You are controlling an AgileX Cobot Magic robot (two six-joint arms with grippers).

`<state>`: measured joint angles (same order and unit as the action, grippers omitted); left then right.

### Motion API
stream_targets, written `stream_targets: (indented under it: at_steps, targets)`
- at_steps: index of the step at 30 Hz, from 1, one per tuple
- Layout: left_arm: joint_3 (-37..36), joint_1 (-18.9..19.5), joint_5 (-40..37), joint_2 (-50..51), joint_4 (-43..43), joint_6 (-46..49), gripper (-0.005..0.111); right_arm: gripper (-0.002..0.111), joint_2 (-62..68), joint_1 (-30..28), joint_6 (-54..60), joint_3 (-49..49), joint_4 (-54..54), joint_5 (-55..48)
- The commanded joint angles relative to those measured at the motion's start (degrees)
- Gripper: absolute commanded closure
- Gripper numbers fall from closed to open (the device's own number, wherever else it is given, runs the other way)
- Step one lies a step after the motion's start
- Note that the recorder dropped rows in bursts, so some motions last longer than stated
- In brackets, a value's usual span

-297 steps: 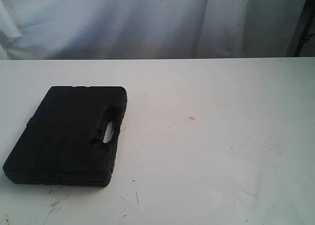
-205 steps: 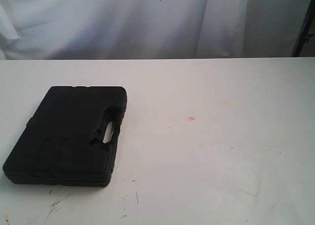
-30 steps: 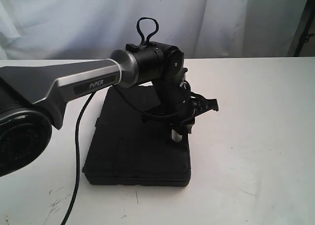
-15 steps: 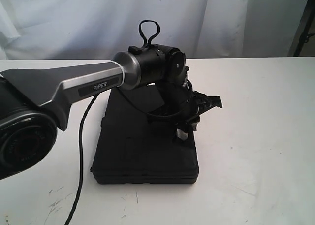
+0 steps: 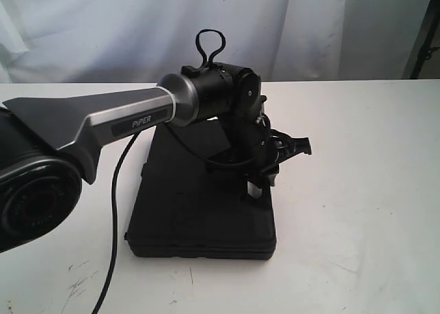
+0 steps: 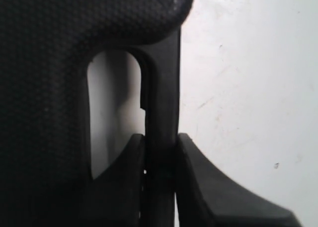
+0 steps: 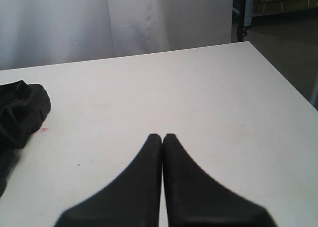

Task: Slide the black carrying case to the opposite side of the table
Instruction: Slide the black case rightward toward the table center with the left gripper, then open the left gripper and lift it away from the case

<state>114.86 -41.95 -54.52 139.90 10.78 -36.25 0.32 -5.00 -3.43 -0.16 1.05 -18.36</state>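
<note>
Gripping the case point(image 5: 199, 204) by its handle for a sideways slide

The case lies flat on the table point(image 5: 357, 190), about midway between the left and right edges and nearer the front edge. The left gripper point(image 6: 160, 143) has one finger inside the handle slot point(image 6: 113, 108) and one outside, jaws clamped on the bar between; I judge this grip lets it drag without lifting. The right gripper point(image 7: 162, 137) hangs over bare table, apart from the case, jaws closed on nothing
</note>
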Motion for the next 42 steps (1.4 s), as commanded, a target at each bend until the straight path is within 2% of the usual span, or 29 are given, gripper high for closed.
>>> stream_targets:
  at_steps: [1,7,10,16,18,20,24,26,27,29,30,33,35,39,42]
  targets:
    - [0.7,-1.0,-0.7,-0.7,0.4,0.4,0.105,0.108,-0.3,0.0,0.0,0.2,0.2,0.6]
    - [0.7,-1.1,-0.4,-0.7,0.4,0.4,0.104,0.108,-0.3,0.0,0.0,0.2,0.2,0.6]
    - [0.7,-1.1,-0.4,-0.9,0.7,0.8,0.091,0.108,-0.3,0.0,0.0,0.2,0.2,0.6]
    - [0.7,-1.1,0.1,-2.5,0.5,2.2,0.056,0.108,-0.3,0.0,0.0,0.2,0.2,0.6]
    - [0.7,-1.1,0.2,-3.2,0.7,2.6,0.050,0.108,-0.3,0.0,0.0,0.2,0.2,0.6]
    - [0.7,-1.1,0.4,-4.0,0.7,3.6,0.049,0.108,-0.3,0.0,0.0,0.2,0.2,0.6]
    - [0.7,-1.0,0.4,-7.0,0.0,5.3,0.050,0.108,-0.3,0.0,0.0,0.2,0.2,0.6]
    - [0.7,-1.0,-0.7,-9.7,-5.0,5.4,0.052,0.108,-0.3,0.0,0.0,0.2,0.2,0.6]
    - [0.7,-1.0,-2.1,-11.5,-8.9,5.2,0.060,0.108,-0.3,0.0,0.0,0.2,0.2,0.6]
    - [0.7,-1.0,-5.7,-14.0,-14.4,6.9,0.087,0.108,-0.3,0.0,0.0,0.2,0.2,0.6]
    - [0.7,-1.0,-7.5,-15.4,-16.6,9.9,0.107,0.108,-0.3,0.0,0.0,0.2,0.2,0.6]
    - [0.6,-1.0,-11.2,-18.7,-21.6,12.5,0.107,0.108,-0.3,0.0,0.0,0.2,0.2,0.6]
    - [-1.4,-1.0,-10.9,-21.1,-23.7,13.7,0.107,0.108,-0.3,0.0,0.0,0.2,0.2,0.6]
    - [-10.1,-0.3,-6.1,-27.3,-26.6,13.6,0.107,0.108,-0.3,0.0,0.0,0.2,0.2,0.6]
    - [-20.2,1.3,0.5,-33.9,-25.7,12.0,0.107,0.108,-0.3,0.0,0.0,0.2,0.2,0.6]
